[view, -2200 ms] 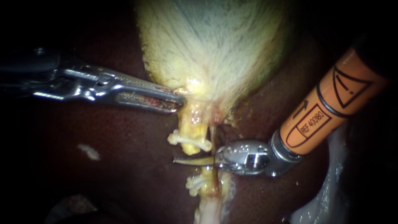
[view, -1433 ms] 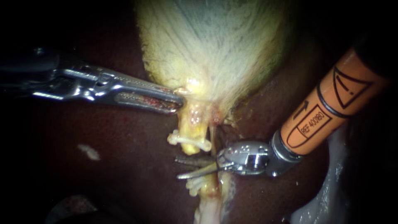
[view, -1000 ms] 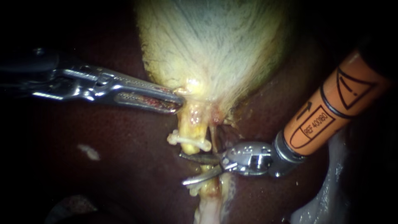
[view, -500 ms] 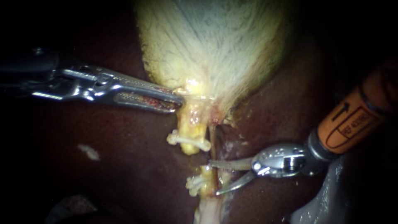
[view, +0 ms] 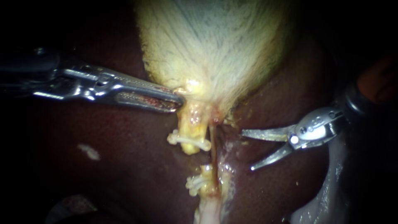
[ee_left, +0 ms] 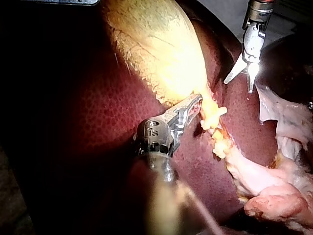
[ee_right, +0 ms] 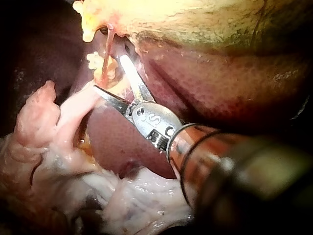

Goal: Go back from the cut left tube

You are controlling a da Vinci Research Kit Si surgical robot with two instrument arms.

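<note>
Shaft of the right instrument [view: 247, 151] runs off into the dark at upper right. Only the wrist and two slim jaws are lit, and any shaft markings are too dim to read. The jaws are spread in a wide V over bare liver [view: 124, 166] and hold nothing.

The cut left tube [view: 192, 126] hangs as a yellow upper stump from the neck of the gallbladder [view: 211, 49], with a white clip [view: 188, 140] across its end. The lower stump [view: 206, 188] carries a second clip [view: 193, 183], and liver shows in the gap. Both stumps lie apart from the open jaw tips, with a thin reddish tube [view: 213, 149], unbroken, between.

The left instrument [view: 176, 99] fades into shadow at the rear. Its jaws are closed on the gallbladder neck, just above the upper stump.
</note>
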